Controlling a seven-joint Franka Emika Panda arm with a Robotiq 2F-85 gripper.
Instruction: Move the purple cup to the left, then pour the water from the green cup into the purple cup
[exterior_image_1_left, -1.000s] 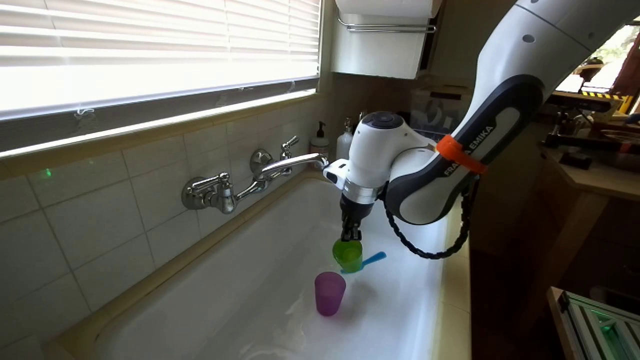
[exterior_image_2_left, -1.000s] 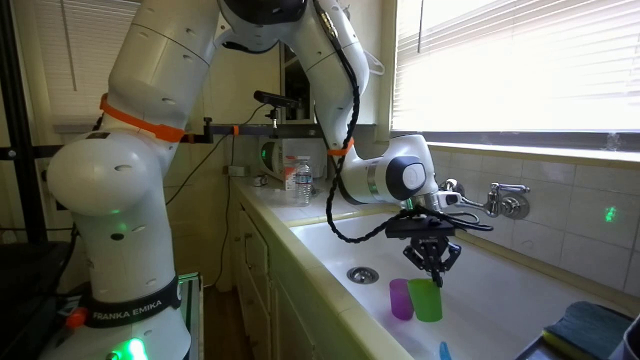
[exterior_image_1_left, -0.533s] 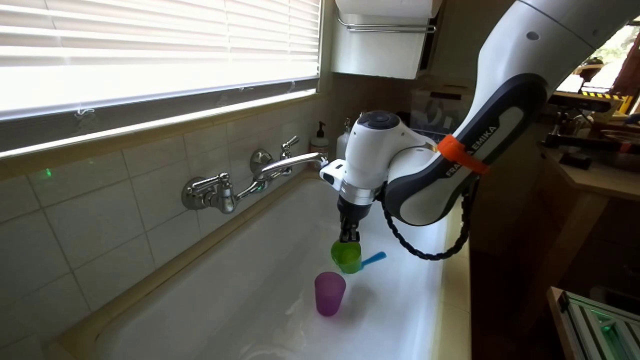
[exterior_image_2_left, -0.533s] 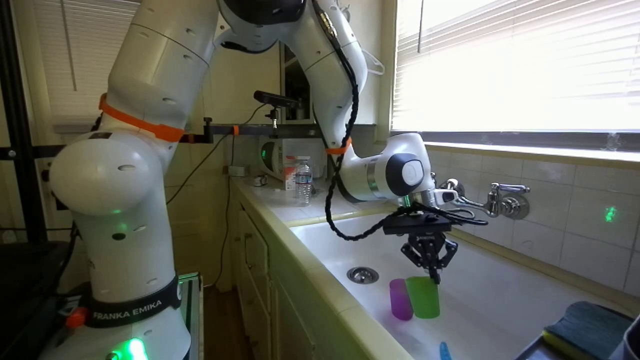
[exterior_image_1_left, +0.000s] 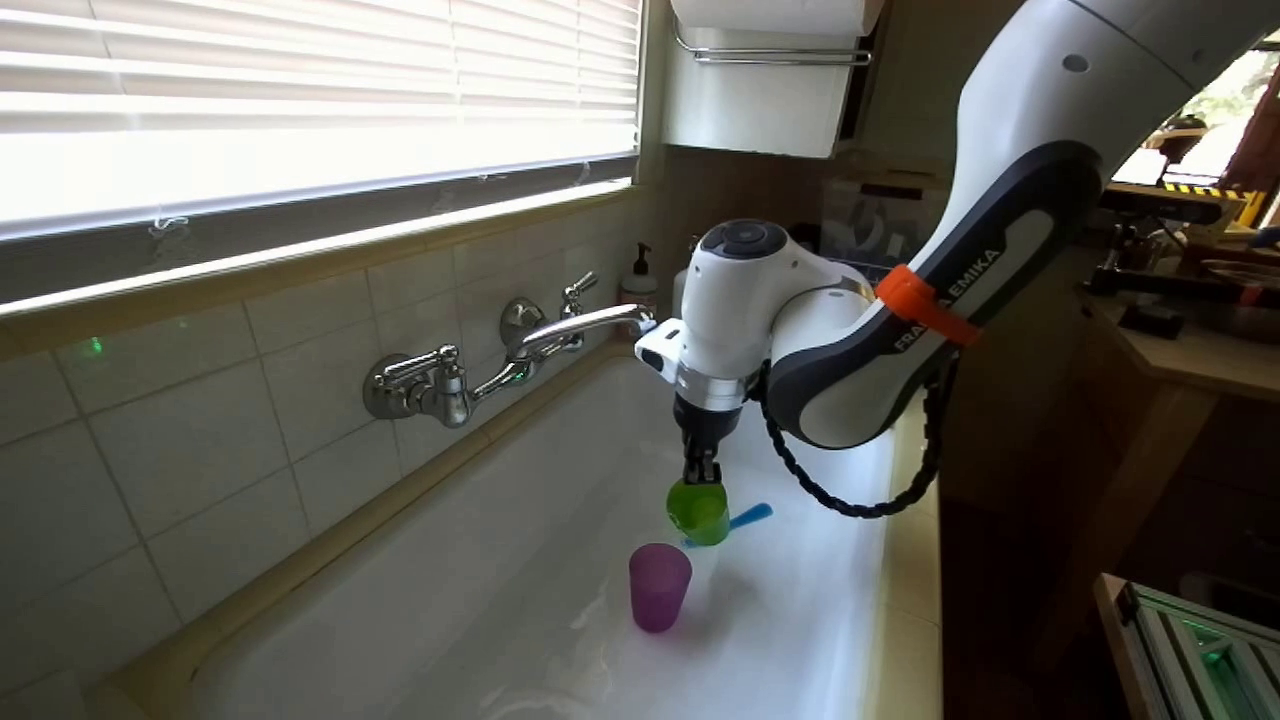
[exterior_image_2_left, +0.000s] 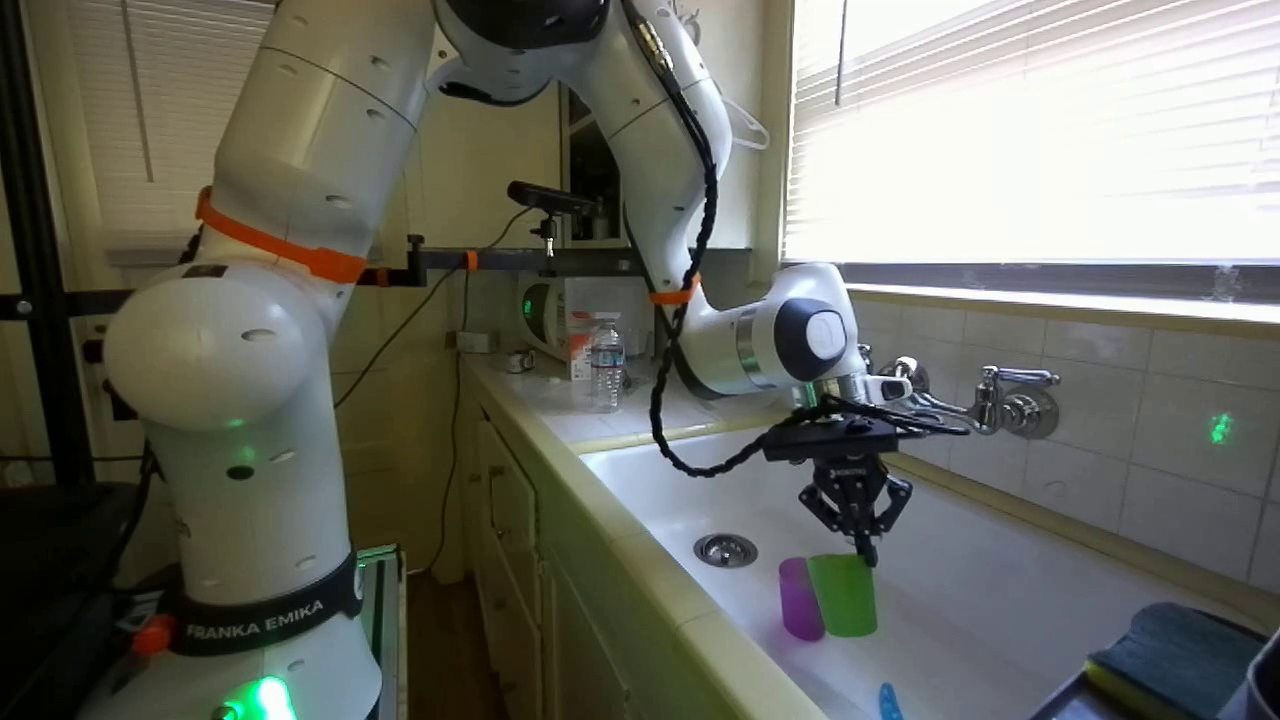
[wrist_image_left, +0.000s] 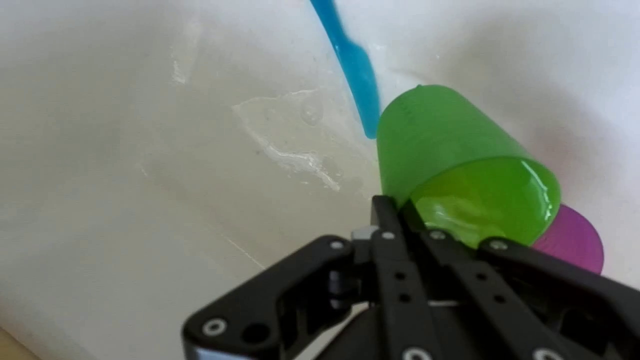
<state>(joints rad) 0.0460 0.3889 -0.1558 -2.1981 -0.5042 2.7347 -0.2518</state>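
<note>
The green cup (exterior_image_1_left: 698, 518) is gripped at its rim by my gripper (exterior_image_1_left: 702, 474), whose fingers are closed on the cup wall. In an exterior view the green cup (exterior_image_2_left: 844, 598) leans slightly and appears a little above the sink floor, below my gripper (exterior_image_2_left: 867, 553). In the wrist view my gripper (wrist_image_left: 397, 206) pinches the green cup (wrist_image_left: 437, 132); the shiny inner wall shows inside its mouth. The purple cup (exterior_image_1_left: 660, 588) stands upright on the sink floor beside it. The purple cup (exterior_image_2_left: 799, 600) is partly hidden behind the green cup; in the wrist view only part of the purple cup (wrist_image_left: 575, 242) shows.
A blue plastic utensil (exterior_image_1_left: 750, 516) lies on the sink floor near the green cup. A chrome faucet (exterior_image_1_left: 580, 325) juts from the tiled wall. The white sink (exterior_image_2_left: 1000, 610) has a drain (exterior_image_2_left: 726, 550). A sponge (exterior_image_2_left: 1170, 660) sits at the near corner.
My gripper and the green cup have shifted slightly, toward the left and a little upward in an exterior view. The purple cup and the blue utensil have not moved. The grip stays closed.
</note>
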